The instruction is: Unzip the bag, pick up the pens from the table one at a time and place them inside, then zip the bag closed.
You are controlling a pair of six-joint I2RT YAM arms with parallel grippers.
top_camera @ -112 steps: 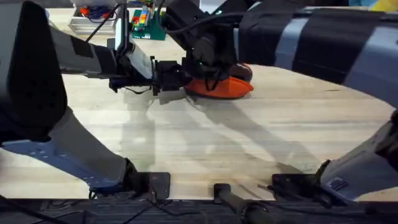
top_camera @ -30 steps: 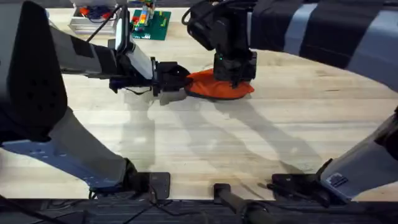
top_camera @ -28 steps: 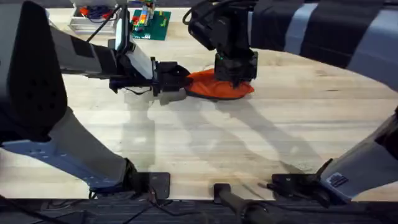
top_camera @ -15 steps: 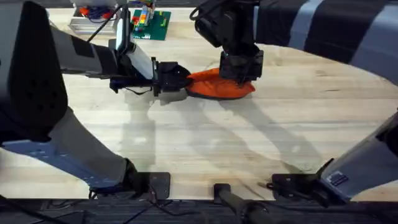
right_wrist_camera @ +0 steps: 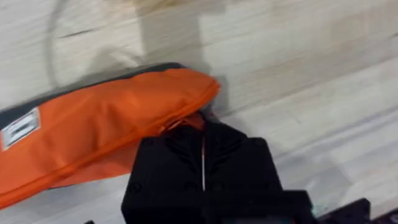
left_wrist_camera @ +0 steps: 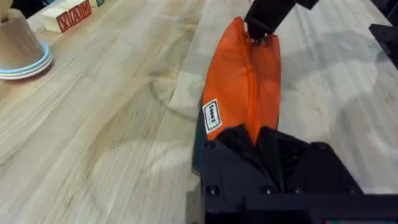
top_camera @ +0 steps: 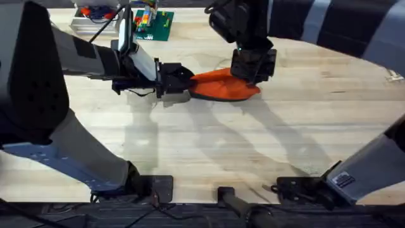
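The orange bag lies on the wooden table at the back centre. My left gripper is shut on the bag's left end; in the left wrist view its fingers pinch the near end of the bag. My right gripper is at the bag's right end, shut at the zipper line. In the right wrist view the closed fingertips meet the top seam of the bag, hiding the pull. The right gripper also shows beyond the bag. The pens are out of view.
A green baseplate with bricks and a grey tray sit at the back left. A beige cup on blue saucers and lettered wooden blocks stand to one side. A small pale item lies near the right edge.
My right gripper has slid rightward along the bag's top, from its middle to its right end. The left gripper has stayed put, holding the bag.
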